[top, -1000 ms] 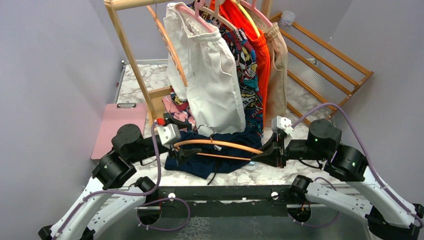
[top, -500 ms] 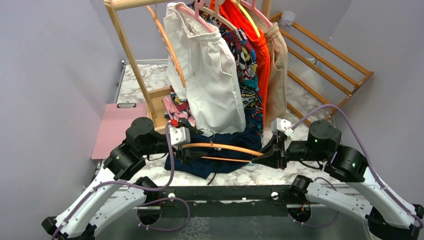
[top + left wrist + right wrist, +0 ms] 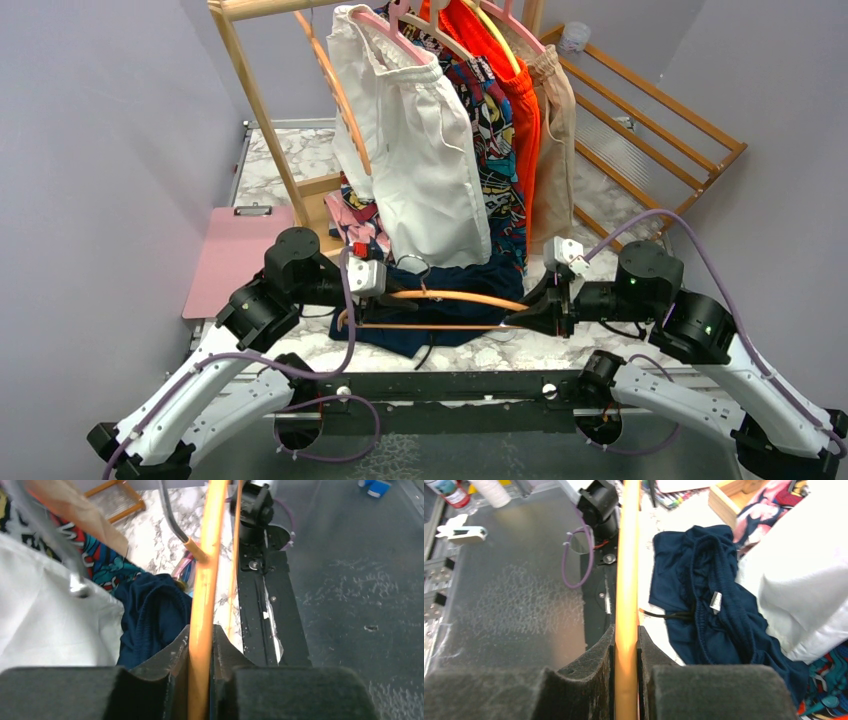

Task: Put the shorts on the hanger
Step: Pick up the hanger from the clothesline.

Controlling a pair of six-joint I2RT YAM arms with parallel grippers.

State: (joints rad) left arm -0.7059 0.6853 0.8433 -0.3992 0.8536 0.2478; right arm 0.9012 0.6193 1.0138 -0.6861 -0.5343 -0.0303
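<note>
The hanger (image 3: 460,296), thin orange-tan wood with a metal hook (image 3: 412,265), hangs level well above the table between both arms. My left gripper (image 3: 375,300) is shut on its left shoulder; in the left wrist view the wood (image 3: 205,580) runs straight up between the closed pads (image 3: 201,635). Its right end is held by my right gripper (image 3: 530,312), shut on the bar (image 3: 626,555) at the jaws (image 3: 626,635). The dark navy shorts (image 3: 400,340) lie crumpled on the marble under the hanger, with a white label (image 3: 715,601) at the waistband (image 3: 704,590). They also show beside the left fingers (image 3: 150,610).
A wooden rack (image 3: 255,100) behind carries white shorts (image 3: 420,150), orange shorts (image 3: 520,100), patterned and beige garments on pink, beige and yellow hangers (image 3: 400,30). A pink clipboard (image 3: 240,255) lies at the left. A slatted wooden frame (image 3: 650,120) leans at the right. Folded clothes (image 3: 350,215) sit beneath the rack.
My left arm has moved right and forward along the hanger, and its jaws have closed from wide open onto the left shoulder. The right arm has held still.
</note>
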